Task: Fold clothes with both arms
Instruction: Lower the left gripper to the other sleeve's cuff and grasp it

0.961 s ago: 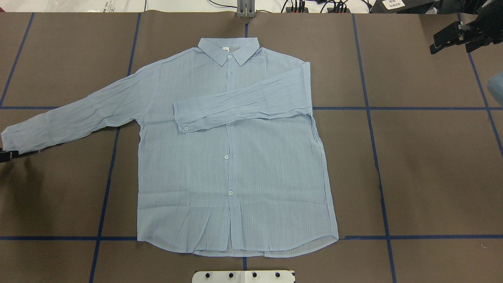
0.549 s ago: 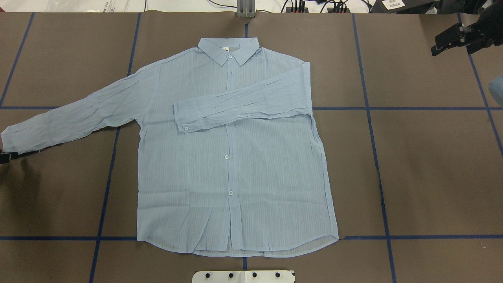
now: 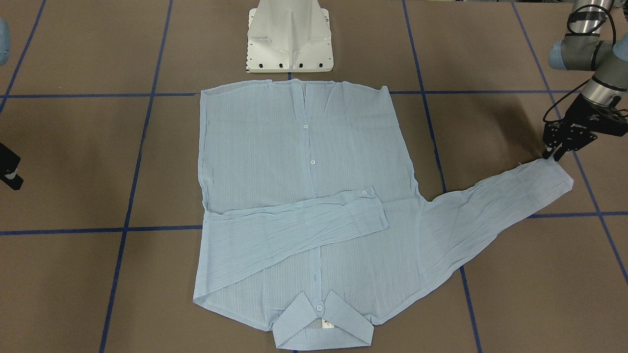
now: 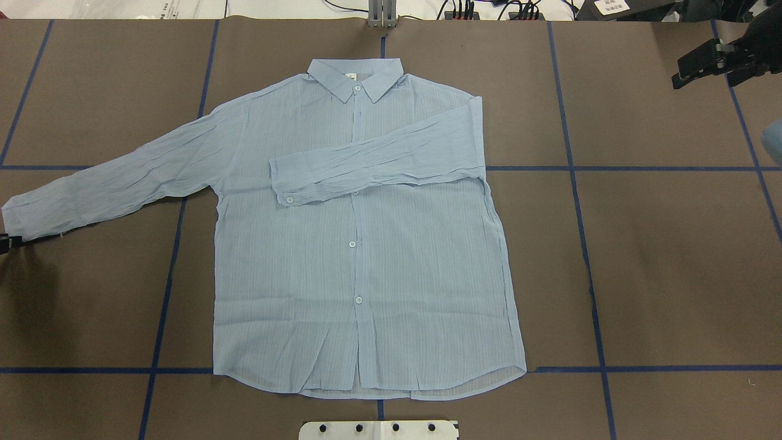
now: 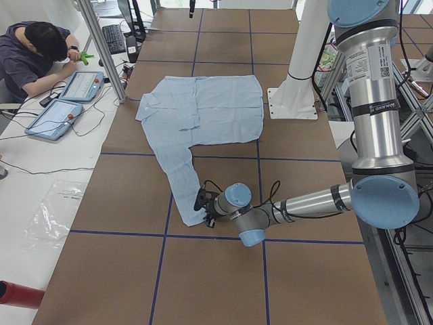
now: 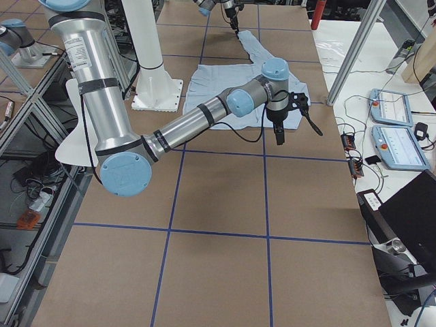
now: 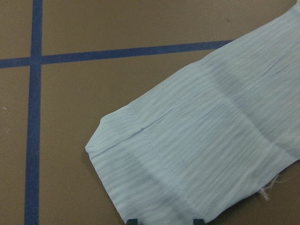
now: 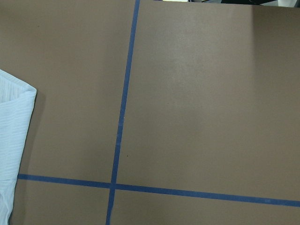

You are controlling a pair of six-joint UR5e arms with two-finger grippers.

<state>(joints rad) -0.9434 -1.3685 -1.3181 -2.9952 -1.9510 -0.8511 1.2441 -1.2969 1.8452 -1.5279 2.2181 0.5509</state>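
Note:
The light blue striped shirt (image 4: 366,256) lies flat, front up, on the brown table. One sleeve (image 4: 372,162) is folded across the chest. The other sleeve (image 3: 485,211) stretches out toward my left side. My left gripper (image 3: 552,156) sits low at that sleeve's cuff (image 7: 154,168). In the left wrist view its two fingertips (image 7: 133,220) stand apart with the cuff's edge between them, so it is open. My right gripper (image 4: 687,70) hangs open above bare table at the far right, holding nothing, well away from the shirt (image 8: 11,140).
Blue tape lines (image 4: 574,168) mark a grid on the brown table cover. The white pedestal base (image 3: 289,39) stands just behind the shirt's hem. A person (image 5: 30,57) sits at a side desk with tablets (image 5: 67,101). Cables and gear (image 4: 489,9) line the far edge.
The right gripper has barely moved. The left gripper edged slightly outward at the cuff. The shirt has not moved.

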